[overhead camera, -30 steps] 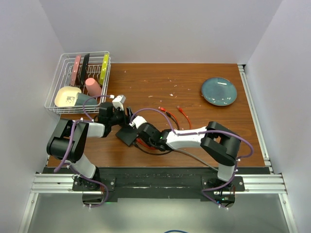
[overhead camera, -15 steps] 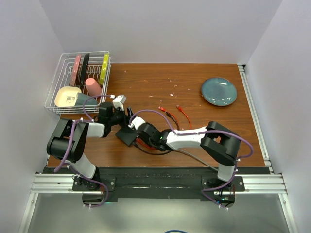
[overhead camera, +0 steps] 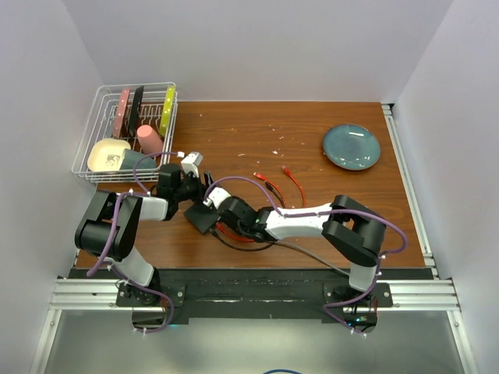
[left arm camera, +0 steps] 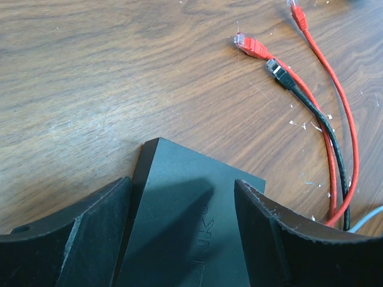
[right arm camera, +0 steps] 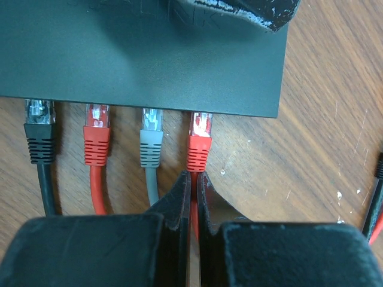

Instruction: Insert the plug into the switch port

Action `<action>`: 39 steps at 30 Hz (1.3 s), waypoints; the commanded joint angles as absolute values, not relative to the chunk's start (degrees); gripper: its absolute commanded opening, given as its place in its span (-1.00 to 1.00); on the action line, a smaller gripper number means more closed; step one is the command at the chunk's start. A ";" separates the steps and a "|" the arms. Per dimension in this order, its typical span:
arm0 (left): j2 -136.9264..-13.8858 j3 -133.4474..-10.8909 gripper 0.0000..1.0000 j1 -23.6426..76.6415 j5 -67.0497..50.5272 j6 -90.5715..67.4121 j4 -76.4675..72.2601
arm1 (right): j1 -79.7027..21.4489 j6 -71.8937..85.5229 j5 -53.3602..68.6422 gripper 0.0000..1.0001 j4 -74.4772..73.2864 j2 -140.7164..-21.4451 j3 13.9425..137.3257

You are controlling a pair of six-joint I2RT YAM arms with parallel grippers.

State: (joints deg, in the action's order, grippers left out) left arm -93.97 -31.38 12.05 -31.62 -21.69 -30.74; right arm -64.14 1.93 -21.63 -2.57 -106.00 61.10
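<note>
Wood-grain tabletop, crumb-flecked and walled in pale white on three sides, carries the flat black switch box, with a wire dish rack beyond it to the left and a blue-grey plate well apart to its right. Along one edge of the box four plugs sit in a row; the red plug in the end switch port has the right gripper pinched together on the red cable just behind it. The left gripper hangs over the box's opposite corner, fingers spread apart.
</note>
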 commanded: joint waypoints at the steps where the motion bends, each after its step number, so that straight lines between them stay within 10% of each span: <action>1: -93.78 -31.38 0.43 12.74 -37.71 -21.88 -32.52 | -64.34 2.98 -24.61 -1.00 3.96 -104.85 65.92; 39: -96.77 -33.22 -0.28 12.74 -37.97 -21.36 -25.31 | -64.42 9.93 -25.49 -1.00 4.83 -110.48 72.42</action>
State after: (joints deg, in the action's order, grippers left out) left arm -95.50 -32.88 11.22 -28.97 -20.36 -28.82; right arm -64.51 8.99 -24.82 -6.92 -110.17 66.61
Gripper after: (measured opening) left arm 0.496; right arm 0.025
